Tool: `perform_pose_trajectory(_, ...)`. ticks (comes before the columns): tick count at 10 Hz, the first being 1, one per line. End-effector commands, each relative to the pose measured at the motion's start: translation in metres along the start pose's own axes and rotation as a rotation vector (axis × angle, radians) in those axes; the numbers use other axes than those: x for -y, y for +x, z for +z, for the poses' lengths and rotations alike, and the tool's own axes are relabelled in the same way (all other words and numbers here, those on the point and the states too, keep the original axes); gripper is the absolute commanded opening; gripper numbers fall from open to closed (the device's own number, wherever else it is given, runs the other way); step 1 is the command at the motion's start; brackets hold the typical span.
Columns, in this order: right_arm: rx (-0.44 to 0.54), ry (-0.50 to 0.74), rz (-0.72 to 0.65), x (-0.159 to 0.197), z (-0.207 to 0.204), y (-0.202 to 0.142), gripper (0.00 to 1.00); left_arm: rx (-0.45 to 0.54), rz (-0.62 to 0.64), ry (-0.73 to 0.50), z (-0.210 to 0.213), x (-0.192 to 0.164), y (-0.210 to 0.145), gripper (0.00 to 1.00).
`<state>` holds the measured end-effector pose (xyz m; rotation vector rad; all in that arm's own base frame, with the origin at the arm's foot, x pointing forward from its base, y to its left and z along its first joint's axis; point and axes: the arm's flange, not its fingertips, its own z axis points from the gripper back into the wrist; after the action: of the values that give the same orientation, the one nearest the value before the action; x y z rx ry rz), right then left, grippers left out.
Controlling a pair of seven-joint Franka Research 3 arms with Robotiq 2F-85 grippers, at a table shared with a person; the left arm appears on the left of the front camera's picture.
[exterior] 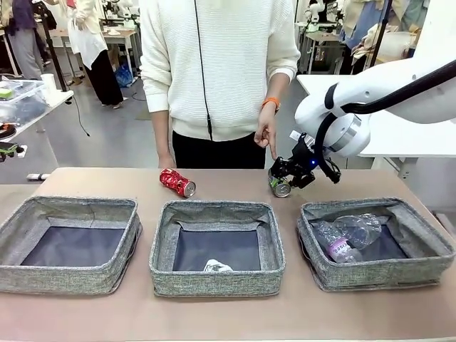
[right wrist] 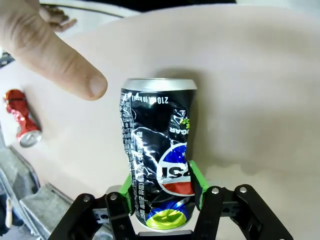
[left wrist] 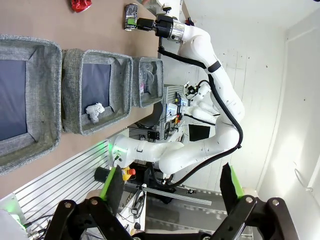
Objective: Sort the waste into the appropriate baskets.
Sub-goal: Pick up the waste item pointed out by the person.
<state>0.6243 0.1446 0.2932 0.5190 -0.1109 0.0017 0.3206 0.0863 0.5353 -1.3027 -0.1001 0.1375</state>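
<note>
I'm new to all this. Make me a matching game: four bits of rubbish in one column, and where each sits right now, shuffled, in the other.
1. red can
2. dark can
3. paper wad
4. purple-labelled bottle

A. in the right basket
B. lying on the table
C. in the middle basket
D. between the pads of the right hand

Pairs: 1-B, 2-D, 3-C, 4-A

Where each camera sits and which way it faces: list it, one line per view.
Front: fixed between the arms, facing across the table at the person; right arm enters from the right, the person's hand points down.
Left wrist: raised beside the table, looking along the baskets; left jaws open at bottom.
Right wrist: low over the table; right jaws closed on the dark can.
Shared: dark can and red can in all three.
</note>
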Motion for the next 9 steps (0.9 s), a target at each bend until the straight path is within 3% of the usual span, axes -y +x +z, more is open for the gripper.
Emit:
perform_pose_trajectory(1, -0.019, 0.000, -0.024, -0.001, 0.005, 0.000, 0.00, -0.012, -0.018, 0.011, 0.002, -0.001, -0.002, 1.00)
perform_pose_trajectory(3, -0.059, 0.038, -0.049, -0.008, 0.041, -0.021, 0.00, -0.012, -0.018, 0.011, 0.002, -0.001, -0.002, 1.00)
perform_pose_trajectory(4, -0.139, 0.016, -0.022, -0.010, 0.093, -0.055, 0.00, -0.012, -0.018, 0.011, 0.002, -0.001, -0.002, 1.00)
perform_pose_trajectory(5, -0.154, 0.001, -0.102, -0.017, 0.139, -0.083, 0.00, -0.012, -0.018, 0.011, 0.002, -0.001, -0.002, 1.00)
perform_pose_trajectory(7, -0.316, -0.015, -0.211, -0.055, 0.188, -0.128, 0.00, -0.012, -0.018, 0.011, 0.002, -0.001, -0.002, 1.00)
perform_pose_trajectory(8, -0.336, 0.026, -0.186, -0.085, 0.203, -0.157, 0.00, -0.012, -0.018, 0.011, 0.002, -0.001, -0.002, 1.00)
perform_pose_trajectory(9, -0.287, 0.000, -0.151, -0.118, 0.209, -0.192, 0.00, -0.012, -0.018, 0.011, 0.002, -0.001, -0.002, 1.00)
